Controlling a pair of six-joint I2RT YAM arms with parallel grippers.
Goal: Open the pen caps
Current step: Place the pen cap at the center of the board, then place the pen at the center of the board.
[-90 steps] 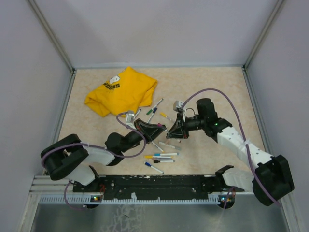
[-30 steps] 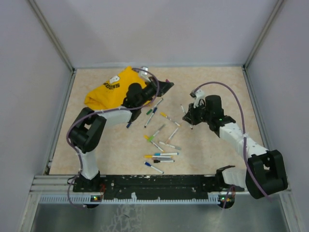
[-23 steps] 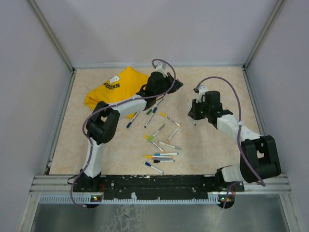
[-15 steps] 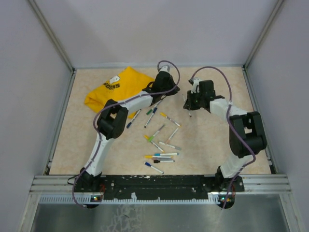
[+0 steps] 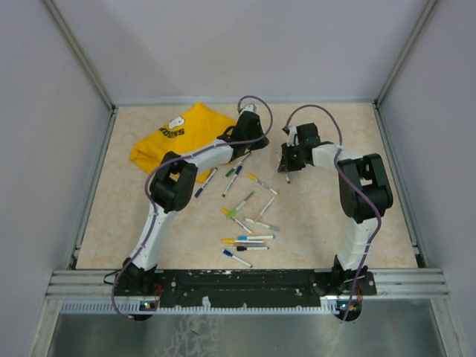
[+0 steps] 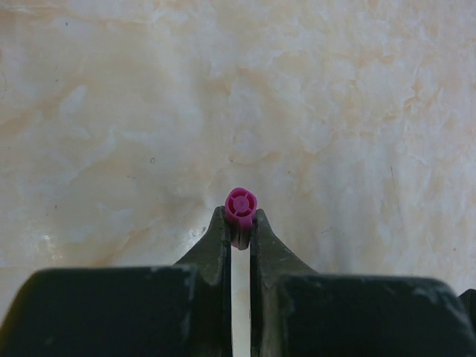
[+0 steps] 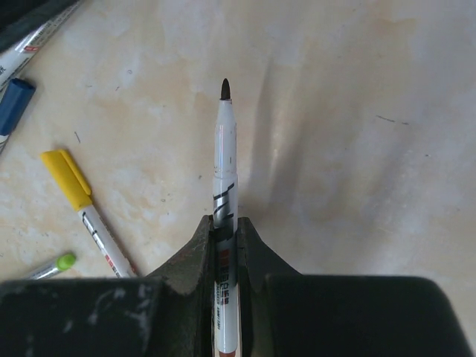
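The left fingers (image 6: 216, 239) are clamped on a magenta cap (image 6: 241, 205), held above bare desk (image 6: 357, 111). The right fingers (image 7: 199, 245) are pinched on an uncapped pen (image 7: 225, 141), its tip pointed away along the fingers' own line. The other pens (image 5: 245, 212) are scattered between both arms, toward the bases, mostly lying diagonally. A yellow-capped pen (image 7: 78, 197) lies just left of the right fingers, so that arm is judged nearer.

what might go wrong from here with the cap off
The pink cap sits at the very tips of the left fingers, so it may slip out and roll away. The pen in the right fingers has its tip bare above the table; dipping lower could leave ink marks.
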